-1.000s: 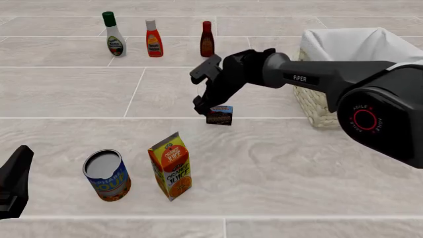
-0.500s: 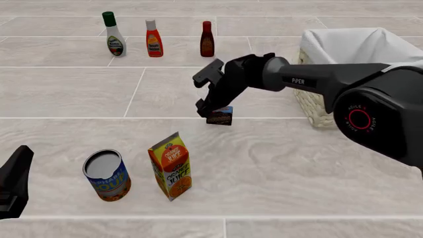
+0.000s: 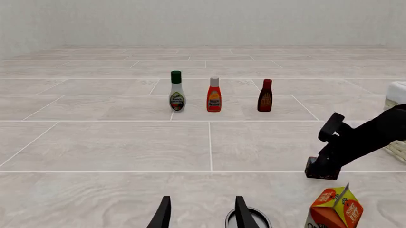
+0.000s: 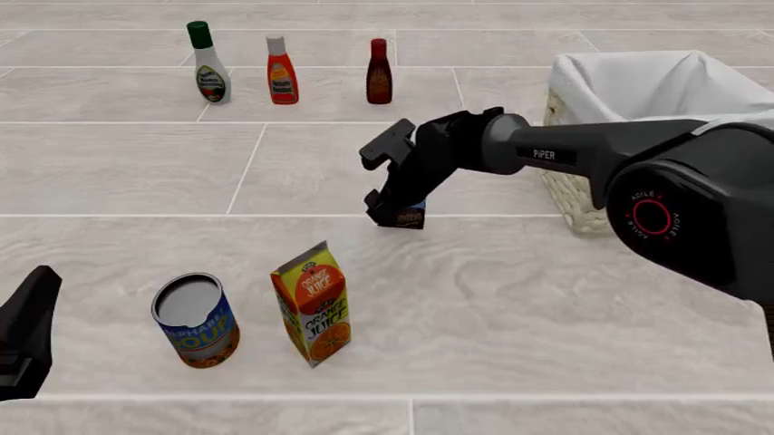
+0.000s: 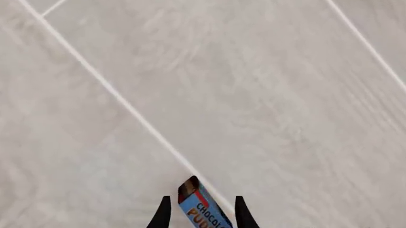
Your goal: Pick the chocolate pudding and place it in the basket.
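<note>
Right gripper (image 5: 198, 213): narrow, straddling the chocolate pudding (image 4: 409, 216) on the floor (image 4: 545, 299). Left gripper (image 3: 201, 213): parted, holding nothing. Juice carton (image 4: 314, 304) and can (image 4: 196, 320) nearby; basket (image 4: 659, 86) well apart.

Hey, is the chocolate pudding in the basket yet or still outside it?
Outside. The chocolate pudding sits low by the floor seam between the right claw fingers, well left of the basket.

Right pincer (image 4: 390, 210) has moved lower and slightly toward the basket (image 4: 581, 204), descending over the chocolate pudding (image 4: 411, 217). The box, previously visible almost whole below the fingers, now sits between them, mostly hidden in the front view.
</note>
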`<action>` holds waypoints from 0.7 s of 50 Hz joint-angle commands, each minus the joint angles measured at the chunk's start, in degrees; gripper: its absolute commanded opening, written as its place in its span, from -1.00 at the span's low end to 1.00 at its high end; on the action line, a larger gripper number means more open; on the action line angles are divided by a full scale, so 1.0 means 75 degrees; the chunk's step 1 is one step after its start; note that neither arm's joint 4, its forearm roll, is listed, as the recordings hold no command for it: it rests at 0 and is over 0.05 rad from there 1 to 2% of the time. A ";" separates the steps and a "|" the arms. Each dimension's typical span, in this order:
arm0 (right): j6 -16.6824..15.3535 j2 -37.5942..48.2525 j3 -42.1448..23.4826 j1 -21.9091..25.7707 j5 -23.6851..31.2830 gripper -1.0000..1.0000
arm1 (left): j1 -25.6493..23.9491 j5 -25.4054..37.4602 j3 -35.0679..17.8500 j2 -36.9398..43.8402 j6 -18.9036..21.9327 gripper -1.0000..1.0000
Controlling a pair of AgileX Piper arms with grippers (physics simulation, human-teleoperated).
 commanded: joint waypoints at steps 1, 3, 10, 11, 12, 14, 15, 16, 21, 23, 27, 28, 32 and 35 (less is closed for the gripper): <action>-0.0028 0.0110 0.0042 -0.0115 -0.0015 1.00 | 0.0000 0.0000 0.0000 0.0000 0.0000 1.00; -0.0013 0.0133 0.0004 -0.0137 0.0000 1.00 | 0.0000 0.0000 0.0000 0.0000 0.0000 1.00; 0.0008 0.0125 0.0105 -0.0135 -0.0066 1.00 | 0.0000 0.0000 0.0000 0.0000 0.0000 1.00; 0.0033 0.0146 0.0087 -0.0149 -0.0054 1.00 | 0.0000 0.0000 0.0000 0.0000 0.0000 1.00; 0.0023 0.0136 0.0139 -0.0145 -0.0099 1.00 | 0.0000 0.0000 0.0000 0.0000 0.0000 1.00; 0.0070 0.0142 0.0185 -0.0135 -0.0143 1.00 | 0.0000 0.0000 0.0000 0.0000 0.0000 1.00; 0.0130 0.0133 0.0240 -0.0102 -0.0188 1.00 | 0.0000 0.0000 0.0000 0.0000 0.0000 1.00; 0.0174 0.0136 0.0263 -0.0088 -0.0220 1.00 | 0.0000 0.0000 0.0000 0.0000 0.0000 1.00; 0.0413 0.0002 0.0754 0.0232 -0.0616 1.00 | 0.0000 0.0000 0.0000 0.0000 0.0000 1.00; 0.0398 0.0007 0.0837 0.0225 -0.0757 1.00 | 0.0000 0.0000 0.0000 0.0000 0.0000 1.00; 0.0108 -0.0016 0.0789 -0.0059 -0.1149 -1.00 | 0.0000 0.0000 0.0000 0.0000 0.0000 1.00; 0.0085 0.0019 0.0726 -0.0098 -0.1143 -1.00 | 0.0000 0.0000 0.0000 0.0000 0.0000 1.00; 0.0275 -0.0128 0.0730 -0.0078 -0.1204 -1.00 | 0.0000 0.0000 0.0000 0.0000 0.0000 1.00; 0.0324 -0.0174 0.0738 -0.0091 -0.1257 -1.00 | 0.0000 0.0000 0.0000 0.0000 0.0000 1.00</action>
